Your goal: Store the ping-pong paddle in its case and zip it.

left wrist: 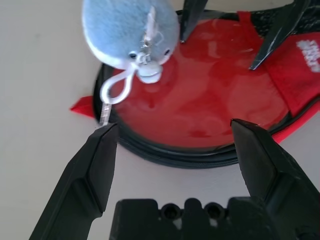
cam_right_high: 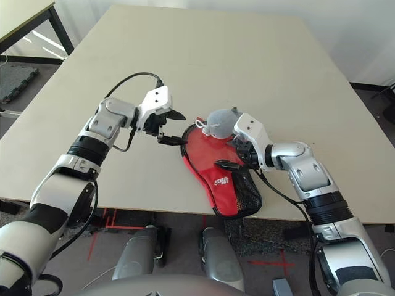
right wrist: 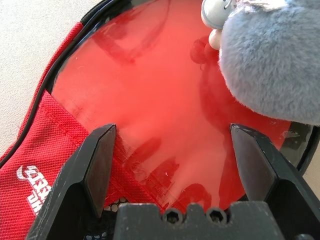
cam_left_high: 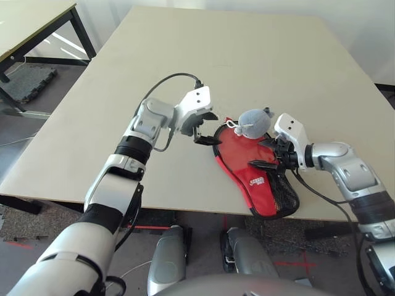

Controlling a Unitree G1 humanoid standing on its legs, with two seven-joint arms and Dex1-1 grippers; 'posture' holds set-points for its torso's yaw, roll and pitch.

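- Your left gripper (left wrist: 170,137) has its jaws spread wide and holds nothing; the rounded end of the case (cam_left_high: 262,185) sits just ahead of the fingertips, with its black zipper rim (left wrist: 170,152) curving between the two fingers.
- The far fingertip of that gripper is right beside the small white cord loop (left wrist: 117,87) that hangs from the grey plush ball (cam_left_high: 254,122); you cannot tell whether they touch.
- Your right gripper (right wrist: 172,150) also has its jaws spread and empty, poised over the open case from the opposite side, fingertips close to the red surface.
- Between those right fingers you see the glossy red face of the ping-pong paddle (right wrist: 150,95) lying inside the case, with the red fabric flap (right wrist: 55,150) bearing the white logo covering the part nearer the handle end.
- The grey plush ball rests on the far edge of the paddle's round face, between the two grippers.
- The case lies flat near the front edge of the table (cam_left_high: 216,55), its narrow mesh-pocket end pointing toward the robot and reaching the table's edge.
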